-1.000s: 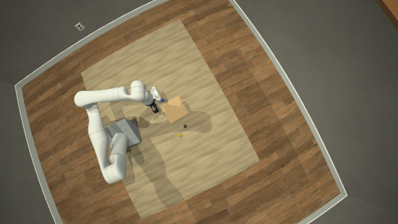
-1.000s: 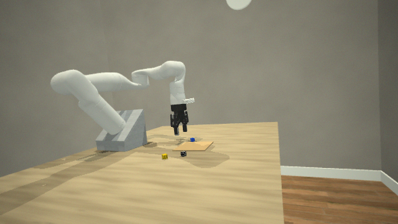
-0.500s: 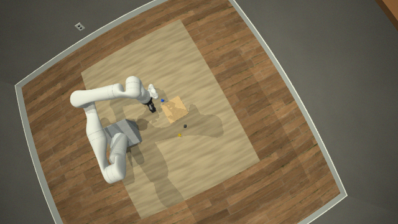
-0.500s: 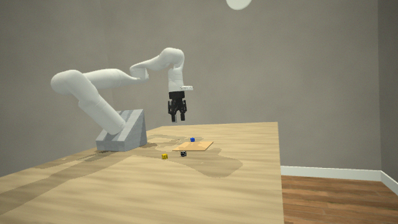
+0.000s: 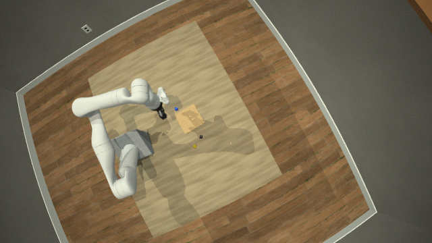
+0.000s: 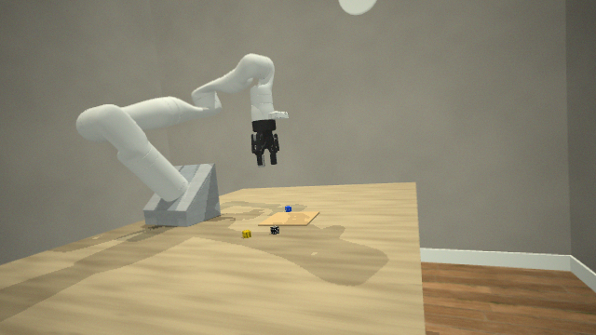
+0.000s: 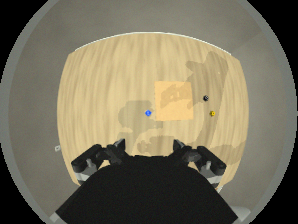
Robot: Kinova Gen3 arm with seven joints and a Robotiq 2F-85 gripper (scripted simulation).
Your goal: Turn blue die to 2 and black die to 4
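Hand (image 5: 163,117) (image 6: 266,165) (image 7: 149,144) is up in the air over the counter (image 5: 216,189) (image 6: 233,288) (image 7: 100,75), fingers apart, nothing between them. It points down, on the base side of the mat (image 5: 185,125) (image 6: 284,220) (image 7: 167,112).

Blue die (image 5: 176,109) (image 6: 288,208) (image 7: 148,113) sits on the counter just beside the mat, off it, near one corner. Black die (image 5: 200,136) (image 6: 275,230) (image 7: 205,98) is off the mat too, past another side, with the yellow die (image 5: 194,146) (image 6: 247,234) (image 7: 212,113) near it, not touching. Mat looks flat. Top numbers too small to read on any die.

Key relation: blue die is the nearer target. In the wrist view it lies ahead of the fingers, almost midway between the two tips sideways, so the offset is mostly forward plus a long way down. Black die is well off to the right in that view, beyond the mat. Blue first seems the sensible pick; neither die is on the mat, so the placing part is all to do.

Next move likely calls for shifting forward over the blue die, then lowering with one finger on each side of it. Mat edge is close, so a fingertip could catch it and drag or lift it. Die is small; a grip off its middle could twist it. Later, the black die pick needs care around the yellow one, which must keep its face.
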